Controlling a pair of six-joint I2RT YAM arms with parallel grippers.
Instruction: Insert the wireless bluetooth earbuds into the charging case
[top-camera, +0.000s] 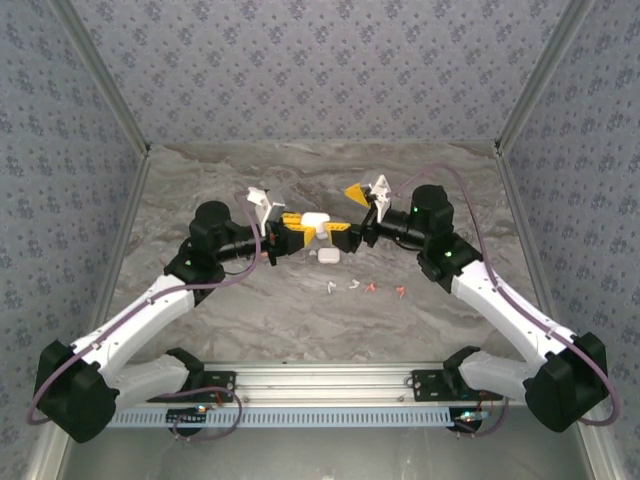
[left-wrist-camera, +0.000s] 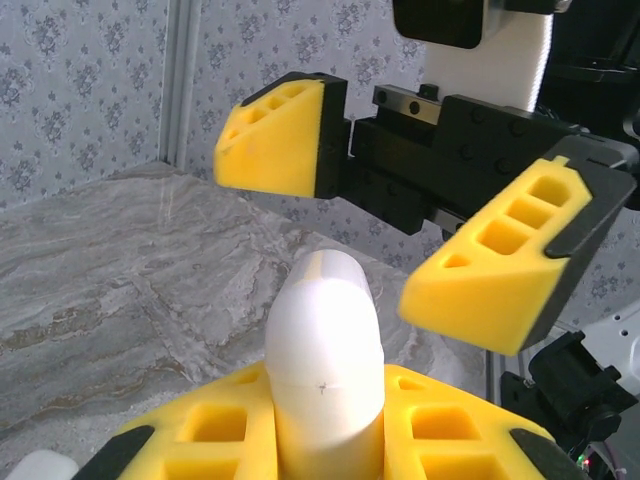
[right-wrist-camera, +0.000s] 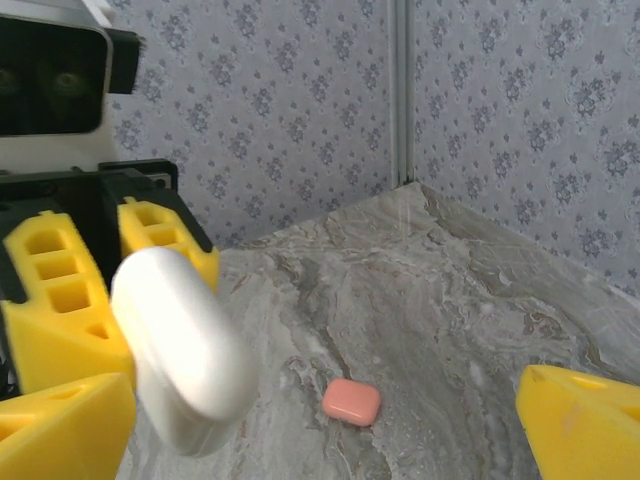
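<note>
Earbuds (top-camera: 353, 285) loose near unheld white case (top-camera: 328, 256)

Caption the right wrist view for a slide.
Left gripper holds a white case before the open right gripper; a pink case lies on the table.

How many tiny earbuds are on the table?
4 in one row: two white earbuds at left, two orange-red earbuds at right. More may be hidden.

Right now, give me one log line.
left gripper shut on charging case | right gripper open, facing it | earbuds loose on table
</note>
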